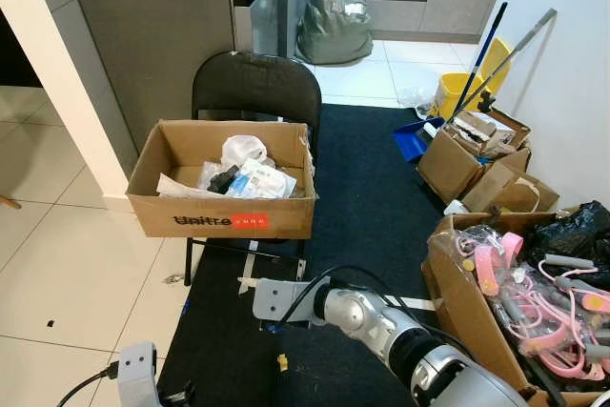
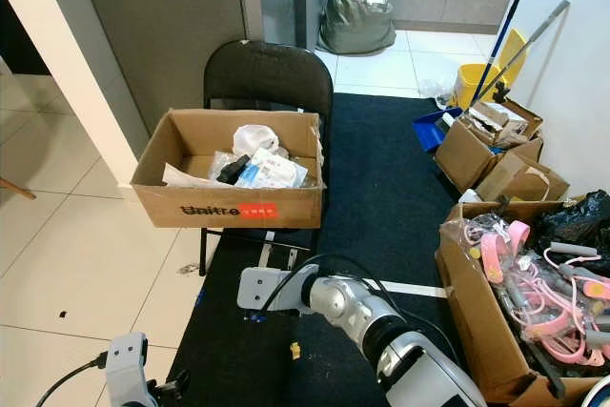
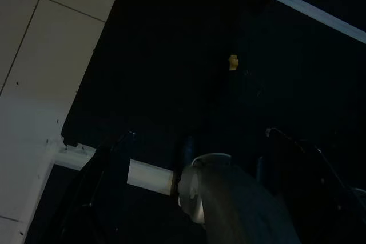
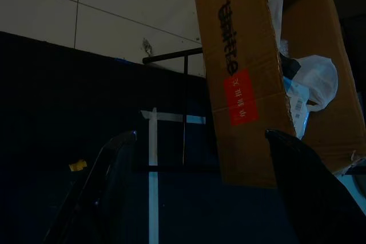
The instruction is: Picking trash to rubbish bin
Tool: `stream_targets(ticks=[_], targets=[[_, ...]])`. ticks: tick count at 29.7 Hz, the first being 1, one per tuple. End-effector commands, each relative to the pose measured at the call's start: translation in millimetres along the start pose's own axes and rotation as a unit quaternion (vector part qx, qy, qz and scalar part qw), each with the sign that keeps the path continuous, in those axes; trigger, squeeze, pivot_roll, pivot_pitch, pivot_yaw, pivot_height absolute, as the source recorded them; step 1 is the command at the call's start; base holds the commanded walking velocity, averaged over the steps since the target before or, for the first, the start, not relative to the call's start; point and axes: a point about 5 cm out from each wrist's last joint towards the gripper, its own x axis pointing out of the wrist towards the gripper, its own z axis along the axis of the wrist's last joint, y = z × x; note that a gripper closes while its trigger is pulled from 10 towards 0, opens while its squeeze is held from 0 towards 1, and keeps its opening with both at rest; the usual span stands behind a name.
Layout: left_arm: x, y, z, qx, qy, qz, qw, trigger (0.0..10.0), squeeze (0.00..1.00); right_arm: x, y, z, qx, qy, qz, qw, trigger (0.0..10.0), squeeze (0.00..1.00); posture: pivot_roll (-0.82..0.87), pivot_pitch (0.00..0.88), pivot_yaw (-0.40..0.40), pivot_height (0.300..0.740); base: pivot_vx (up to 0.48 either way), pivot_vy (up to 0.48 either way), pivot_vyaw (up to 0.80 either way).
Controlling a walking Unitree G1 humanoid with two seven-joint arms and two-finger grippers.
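Small yellow scrap (image 1: 282, 361) at lower centre of left eye view, lying on the dark mat (image 1: 362, 188), below the cardboard box (image 1: 229, 219) on the chair (image 1: 255, 83). Probably light, crumpled, easily flicked away; best pinched across its middle. Right tool (image 4: 200, 198) spread open, empty. Left tool (image 3: 191, 167) open too.

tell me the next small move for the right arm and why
Probably lower the right gripper toward the small yellow scrap on the dark mat. Its fingers are open and empty, and that scrap is the nearest loose trash.
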Motion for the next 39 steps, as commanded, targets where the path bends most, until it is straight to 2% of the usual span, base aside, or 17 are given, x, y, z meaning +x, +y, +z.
stream_targets(ticks=[1, 39], targets=[[-1.7, 1.6, -5.9, 0.000, 0.012, 0.003, 1.000, 10.0, 0.00, 0.1, -1.7, 1.4, 0.002, -0.006, -0.001, 1.000, 10.0, 0.00, 0.05, 0.018, 0.021, 0.740, 0.000, 0.000, 0.00], [-0.3, -1.4, -3.9, -0.001, 0.009, 0.000, 1.000, 10.0, 0.00, -0.5, -3.5, 0.2, 0.002, -0.003, -0.001, 1.000, 10.0, 0.00, 0.05, 0.013, 0.016, 0.740, 0.000, 0.000, 0.00]])
